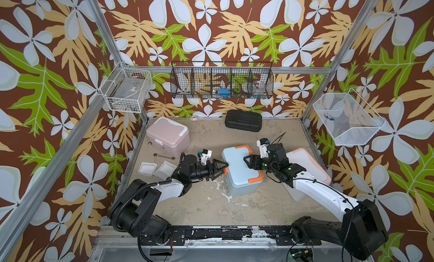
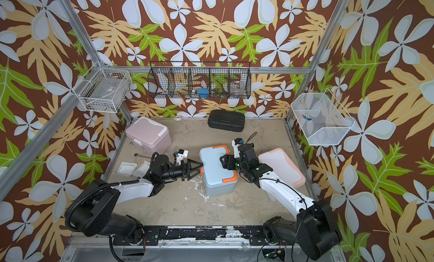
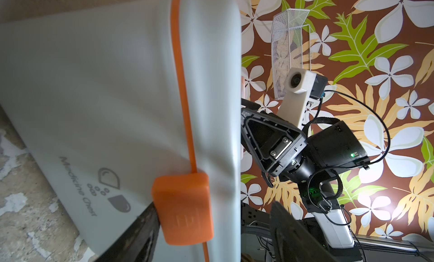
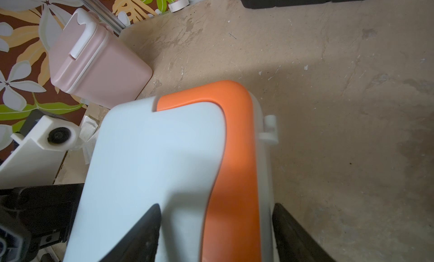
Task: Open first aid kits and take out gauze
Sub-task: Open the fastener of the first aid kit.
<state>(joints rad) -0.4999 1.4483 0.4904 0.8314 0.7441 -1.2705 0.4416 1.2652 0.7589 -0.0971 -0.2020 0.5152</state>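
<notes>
Lower left of the desk [image 1: 211, 202]: two flat square white gauze pads in clear plastic packets [image 1: 147, 168], side by side, already out and near no open kit. Just above them, upper left: dusty pink boxy plastic first aid kit with white trim [image 1: 168, 137], with lid down and white latch closed.

Centre-left: left pincer [image 1: 220, 172], jaws apart, straddling the latch side of the light blue plastic first aid kit with orange trim [image 1: 237, 164]. In the left wrist view, one finger against the orange latch [image 3: 183, 206] and the other clear of the lid. Lid shut, so no gauze reachable here yet.

Centre-right: right pincer [image 1: 247, 163], astride the orange handle side of the same lid. Jaws spread, but cannot tell whether clamped or merely resting.

Right edge, half hidden under the right arm: white boxy kit with peach trim [image 1: 310, 163], lid seemingly down.

Judged overall, partway: two packets out, blue kit apparently about to be unlatched, the opening and emptying left to do.
</notes>
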